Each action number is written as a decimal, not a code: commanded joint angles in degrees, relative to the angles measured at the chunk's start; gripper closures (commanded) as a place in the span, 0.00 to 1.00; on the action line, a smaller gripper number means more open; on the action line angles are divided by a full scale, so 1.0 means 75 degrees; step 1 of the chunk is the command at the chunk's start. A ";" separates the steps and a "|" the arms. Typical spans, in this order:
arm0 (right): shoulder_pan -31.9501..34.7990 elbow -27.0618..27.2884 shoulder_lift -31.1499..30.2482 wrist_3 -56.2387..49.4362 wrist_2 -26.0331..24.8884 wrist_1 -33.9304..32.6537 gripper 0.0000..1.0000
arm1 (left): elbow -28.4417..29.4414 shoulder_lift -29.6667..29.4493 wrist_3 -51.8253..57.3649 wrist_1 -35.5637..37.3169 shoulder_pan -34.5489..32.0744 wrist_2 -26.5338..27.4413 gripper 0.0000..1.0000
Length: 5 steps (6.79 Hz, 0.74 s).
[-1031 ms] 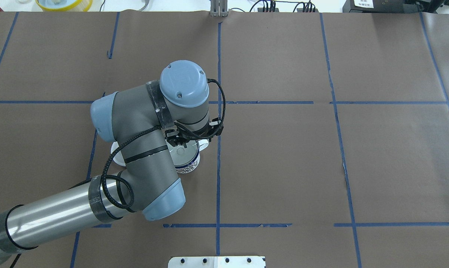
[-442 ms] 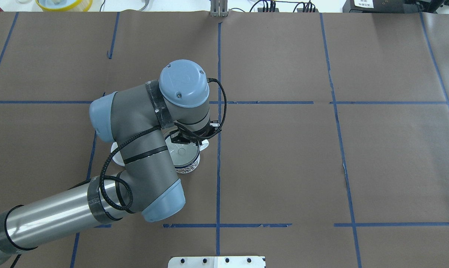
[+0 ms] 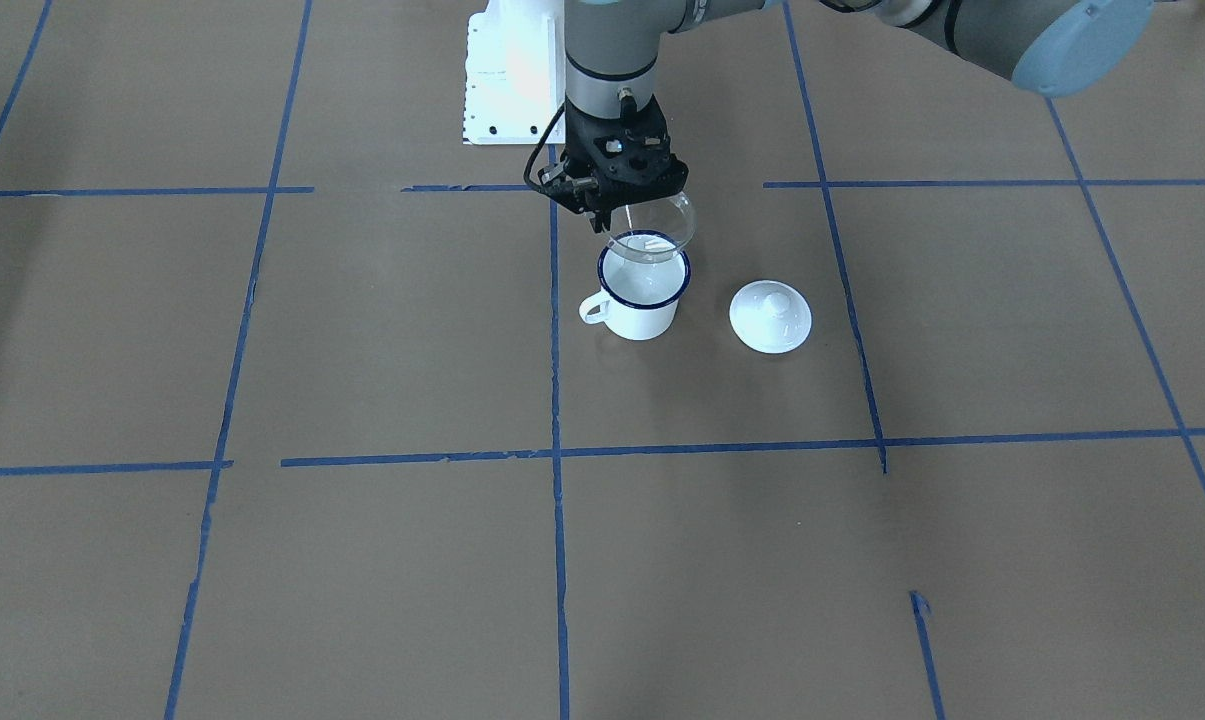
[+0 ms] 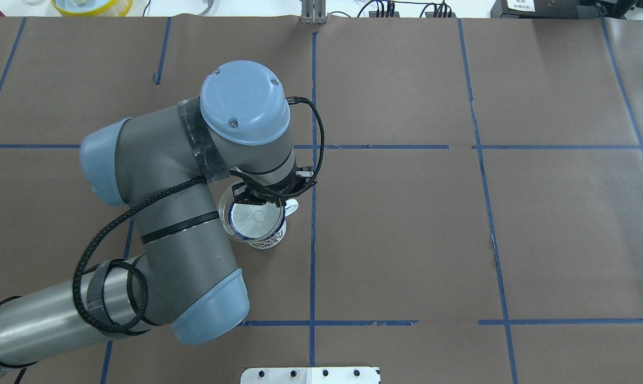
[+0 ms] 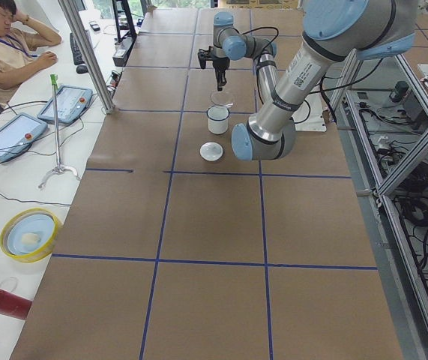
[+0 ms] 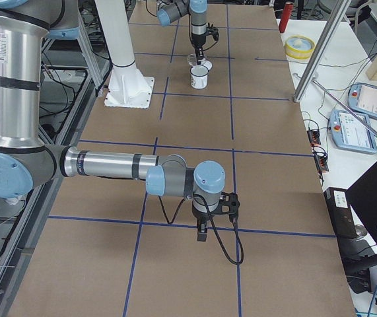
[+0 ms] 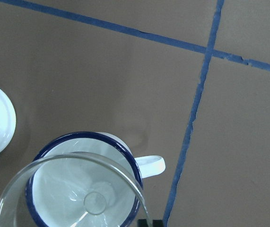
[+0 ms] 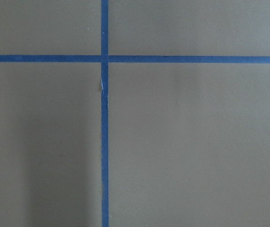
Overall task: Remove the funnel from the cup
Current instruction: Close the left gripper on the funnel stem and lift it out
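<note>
Funnel [image 3: 650,228] hangs just above the cup [image 3: 642,300], its rim pinched between the closed fingers of the left gripper [image 3: 605,213]. Whether the spout clears the blue rim is unclear. Bare brown paper [image 3: 382,330] lies all round. A white lid [image 3: 770,316] sits near the cup, not touching it. The right gripper [image 6: 202,232] is well apart, and it is open and empty.

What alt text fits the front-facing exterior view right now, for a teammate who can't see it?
The left gripper pinches a clear funnel by its rim, holding it just above a white, blue-rimmed cup on the brown table. A white lid lies beside the cup, not touching it.
</note>
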 commanded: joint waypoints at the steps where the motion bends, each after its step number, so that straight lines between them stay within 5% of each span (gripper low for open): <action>1: 0.0000 0.0000 0.0000 0.0000 0.0000 0.0000 0.00 | -0.0794 -0.0230 -0.0457 0.0448 -0.0810 0.0217 1.00; 3: 0.0000 0.0000 0.0000 0.0000 0.0000 0.0000 0.00 | -0.0797 0.0421 -0.2989 -0.1449 -0.1481 0.0856 1.00; 5: 0.0000 0.0000 0.0000 0.0000 0.0000 0.0000 0.00 | -0.0309 0.1721 -0.4475 -0.5042 -0.1832 0.1984 1.00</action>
